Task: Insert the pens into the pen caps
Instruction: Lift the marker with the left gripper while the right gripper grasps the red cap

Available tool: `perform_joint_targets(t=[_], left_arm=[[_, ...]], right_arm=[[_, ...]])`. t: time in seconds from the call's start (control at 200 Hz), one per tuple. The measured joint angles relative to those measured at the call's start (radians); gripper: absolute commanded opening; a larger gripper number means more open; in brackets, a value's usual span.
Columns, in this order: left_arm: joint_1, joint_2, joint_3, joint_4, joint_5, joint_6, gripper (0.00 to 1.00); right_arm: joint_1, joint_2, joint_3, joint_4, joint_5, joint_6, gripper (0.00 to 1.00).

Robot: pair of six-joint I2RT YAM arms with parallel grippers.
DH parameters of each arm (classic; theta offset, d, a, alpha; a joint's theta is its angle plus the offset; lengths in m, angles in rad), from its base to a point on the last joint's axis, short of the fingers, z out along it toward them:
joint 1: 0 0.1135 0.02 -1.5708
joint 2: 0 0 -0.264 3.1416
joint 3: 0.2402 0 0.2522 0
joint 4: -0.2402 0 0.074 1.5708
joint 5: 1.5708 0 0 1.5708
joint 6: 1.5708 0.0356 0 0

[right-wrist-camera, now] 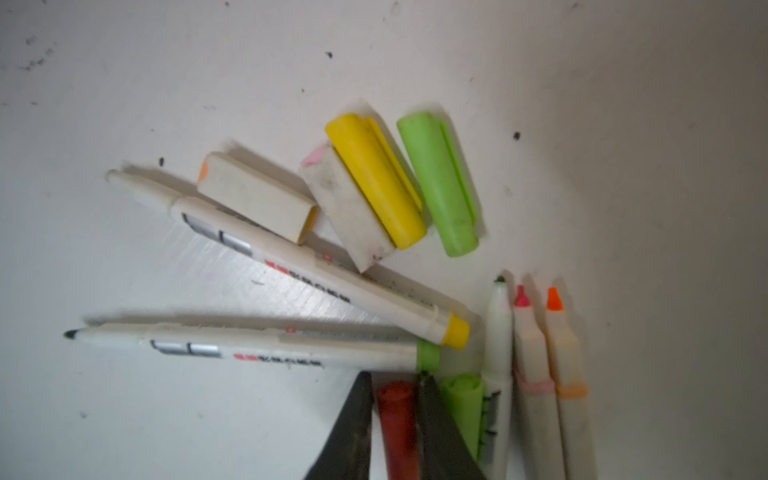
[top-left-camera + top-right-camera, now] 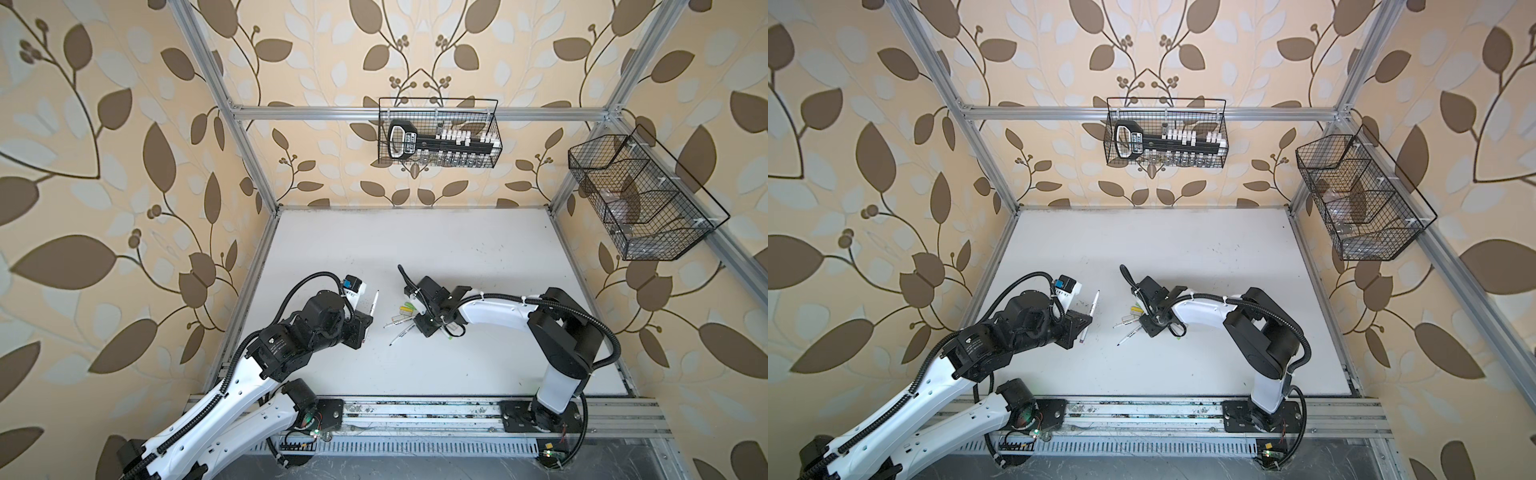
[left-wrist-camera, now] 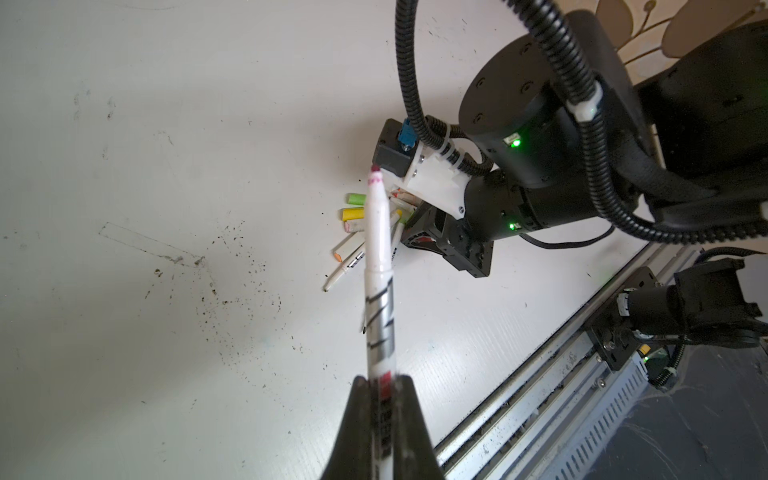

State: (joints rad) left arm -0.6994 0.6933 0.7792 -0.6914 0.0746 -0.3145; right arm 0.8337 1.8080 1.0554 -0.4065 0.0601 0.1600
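Two halves of one pairing are in play, and the step in hand looks to be fetching the cap. The left gripper is clamped on a white pen, its fingers pressed to the barrel near its middle. The pen's long axis runs crosswise to those fingers, dark red tip leading. It points toward the back of the table, and it appears to be held off the table. The right gripper is down at that pile. Its fingers stand slightly apart with a red cap between them, the cap's length lying along the fingers. Whether they pinch the cap cannot be told. A green cap lies just outside one finger. Ahead of the fingertips two slim pens lie flat, fanned with their tips pointing off to one side, and a yellow cap lies farther ahead. The next move probably calls for closing on the red cap alone without catching the green one, then lifting it. The cap's open mouth must then face the red tip, with both axes in line, before pushing. Which end of the red cap is open does not show.
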Motion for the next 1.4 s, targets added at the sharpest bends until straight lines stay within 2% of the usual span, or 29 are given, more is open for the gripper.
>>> perform_joint_targets(t=[0.235,0.45,0.63,0.785,0.945,1.11,1.255,1.4], left_arm=[[0.000,-0.002,0.000,0.000,-0.001,0.000,0.00],[0.000,-0.010,-0.010,0.006,-0.003,0.000,0.00],[0.000,0.013,-0.010,0.017,0.010,-0.001,0.00],[0.000,0.061,-0.025,0.064,0.065,-0.007,0.00],[0.000,0.136,-0.068,0.158,0.171,-0.019,0.00],[0.000,0.164,-0.125,0.243,0.268,-0.031,0.00],[0.000,0.191,-0.139,0.300,0.329,-0.034,0.00],[0.000,0.234,-0.139,0.325,0.349,-0.034,0.00]], right_arm=[[0.034,0.011,0.021,-0.032,0.074,0.003,0.14],[0.035,-0.002,0.014,-0.051,0.082,0.008,0.11],[0.018,-0.058,-0.019,-0.057,0.039,0.012,0.10],[-0.026,-0.177,-0.084,0.004,-0.051,0.021,0.10],[-0.108,-0.325,-0.185,0.139,-0.195,0.063,0.10],[-0.206,-0.481,-0.314,0.367,-0.298,0.190,0.10],[-0.246,-0.557,-0.407,0.607,-0.327,0.359,0.09],[-0.229,-0.546,-0.455,0.826,-0.324,0.502,0.09]])
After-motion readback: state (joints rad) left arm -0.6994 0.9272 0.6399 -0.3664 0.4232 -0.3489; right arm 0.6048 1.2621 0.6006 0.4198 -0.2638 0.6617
